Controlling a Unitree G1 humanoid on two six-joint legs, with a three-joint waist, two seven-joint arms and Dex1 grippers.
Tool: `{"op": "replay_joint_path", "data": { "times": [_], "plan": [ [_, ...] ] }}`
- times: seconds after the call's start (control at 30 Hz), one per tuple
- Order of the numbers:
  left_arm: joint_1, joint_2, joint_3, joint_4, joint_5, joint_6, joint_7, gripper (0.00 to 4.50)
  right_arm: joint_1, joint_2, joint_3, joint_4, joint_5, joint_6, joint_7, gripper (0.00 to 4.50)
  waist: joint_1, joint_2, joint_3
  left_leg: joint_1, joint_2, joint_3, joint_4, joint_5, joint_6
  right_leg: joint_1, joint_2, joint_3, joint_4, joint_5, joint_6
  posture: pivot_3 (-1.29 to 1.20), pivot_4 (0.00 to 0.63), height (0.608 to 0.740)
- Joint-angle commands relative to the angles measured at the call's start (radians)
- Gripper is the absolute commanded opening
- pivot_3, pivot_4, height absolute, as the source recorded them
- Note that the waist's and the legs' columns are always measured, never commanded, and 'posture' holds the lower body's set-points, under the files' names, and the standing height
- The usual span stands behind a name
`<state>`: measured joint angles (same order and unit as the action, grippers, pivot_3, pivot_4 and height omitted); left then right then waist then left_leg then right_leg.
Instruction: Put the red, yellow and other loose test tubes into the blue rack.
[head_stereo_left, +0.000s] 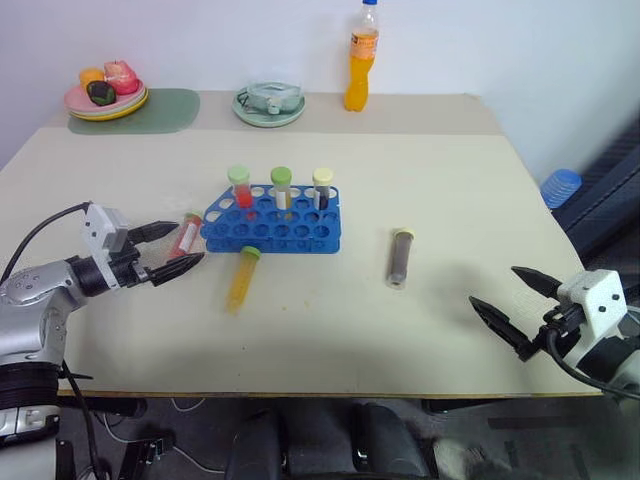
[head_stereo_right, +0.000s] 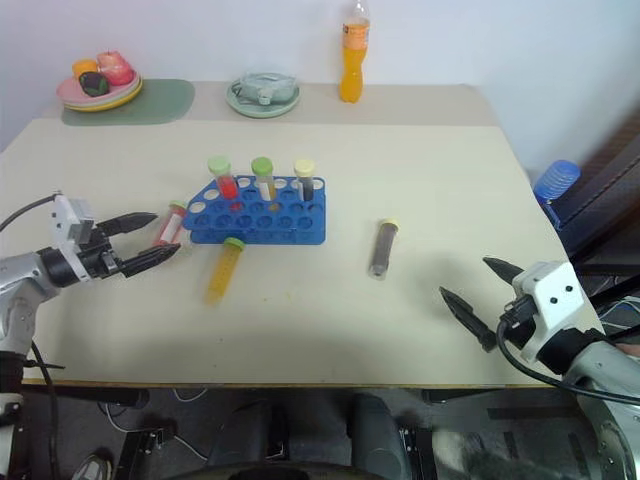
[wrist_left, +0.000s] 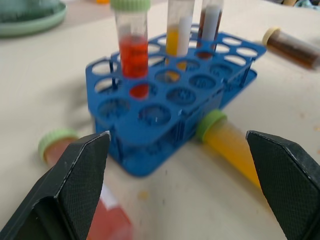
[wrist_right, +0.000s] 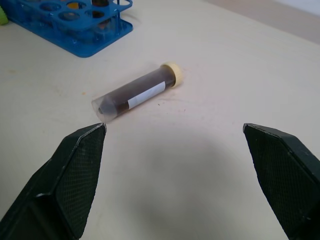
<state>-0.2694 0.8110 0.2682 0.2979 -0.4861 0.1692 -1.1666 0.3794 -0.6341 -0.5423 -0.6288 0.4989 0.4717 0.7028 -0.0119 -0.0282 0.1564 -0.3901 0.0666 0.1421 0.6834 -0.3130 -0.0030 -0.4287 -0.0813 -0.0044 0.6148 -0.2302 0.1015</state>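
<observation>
The left tool (head_stereo_left: 168, 250) hangs with its fingers spread wide, empty, low over the bench (head_stereo_left: 330, 330). The red tube (head_stereo_left: 186, 236) lies flat right at its fingertips, just beside the rack's (head_stereo_left: 272, 222) nine o'clock end, with its long axis running roughly twelve to six, cap toward twelve. The yellow tube (head_stereo_left: 242, 280) lies at the rack's six o'clock edge, green cap touching or nearly touching it, body pointing toward six. The left arm is plainly the nearer one for both.

The brown tube (head_stereo_left: 400, 257) lies well apart from the rack at its three o'clock side, axis near twelve to six, cap toward twelve. The right tool (head_stereo_left: 512, 305), fingers also spread and empty, sits toward four o'clock from it.

I'd judge the brown tube comes first, taken by the right tool.

Three tubes already stand in the rack's far row.
</observation>
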Motion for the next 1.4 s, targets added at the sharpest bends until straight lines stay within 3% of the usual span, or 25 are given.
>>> {"op": "replay_joint_path", "data": {
  "times": [0.03,0.5,0.73,0.87,1.0,1.1,1.4],
  "plan": [
    [0.003,0.031,0.034,0.002,0.004,-0.011,-0.012,4.45,0.012,0.001,-0.036,-0.020,0.020,-0.036,0.014,4.50,0.000,0.000,0.000,0.000,0.000,0.000,0.000,0.000,0.000,0.000,0.000,0.000,0.000,0.000,0.000,0.00,0.150,0.740],
    [-0.023,0.015,0.013,-0.075,-0.024,0.006,-0.039,4.45,-0.054,-0.020,0.028,-0.026,0.010,-0.020,-0.026,4.50,0.000,0.000,0.000,0.000,0.000,0.000,0.000,0.000,0.000,0.000,0.000,0.000,0.000,0.000,0.000,0.00,0.150,0.740],
    [-0.036,-0.001,-0.010,-0.138,-0.058,0.027,-0.106,4.45,-0.165,-0.057,0.080,-0.062,0.024,0.139,-0.129,4.50,0.000,0.000,0.000,0.000,0.000,0.000,0.000,0.000,0.000,0.000,0.000,0.000,0.000,0.000,0.000,0.00,0.150,0.740],
    [-0.055,-0.019,-0.076,-0.221,-0.061,0.025,-0.162,4.45,-0.339,-0.150,0.234,-0.110,-0.097,0.476,-0.358,4.50,-0.004,0.001,0.000,0.000,0.000,0.000,0.000,0.000,0.000,0.000,0.000,0.000,0.000,0.000,0.000,0.00,0.150,0.740],
    [-0.103,-0.068,-0.133,-0.223,-0.037,0.009,-0.158,4.45,-0.645,-0.059,0.255,0.004,0.104,0.857,-0.348,4.50,-0.002,0.000,0.000,-0.001,0.000,-0.002,0.001,0.000,0.000,-0.001,-0.001,0.000,0.000,0.000,-0.001,0.00,0.150,0.740],
    [-0.126,-0.093,-0.153,-0.227,-0.044,0.023,-0.156,4.45,-0.849,0.052,0.255,0.131,0.085,1.102,-0.430,4.50,-0.005,0.000,0.000,-0.002,0.000,-0.003,0.001,0.000,0.000,-0.002,0.000,0.000,0.000,0.000,0.000,0.00,0.150,0.740],
    [-0.162,-0.111,-0.184,-0.194,-0.039,0.026,-0.182,4.45,-1.104,0.162,0.221,0.486,0.287,1.143,-0.716,4.50,-0.003,0.001,0.000,-0.012,-0.001,-0.001,0.001,0.003,-0.005,-0.009,-0.001,-0.001,0.000,0.002,0.003,0.00,0.150,0.740]
  ]
}}
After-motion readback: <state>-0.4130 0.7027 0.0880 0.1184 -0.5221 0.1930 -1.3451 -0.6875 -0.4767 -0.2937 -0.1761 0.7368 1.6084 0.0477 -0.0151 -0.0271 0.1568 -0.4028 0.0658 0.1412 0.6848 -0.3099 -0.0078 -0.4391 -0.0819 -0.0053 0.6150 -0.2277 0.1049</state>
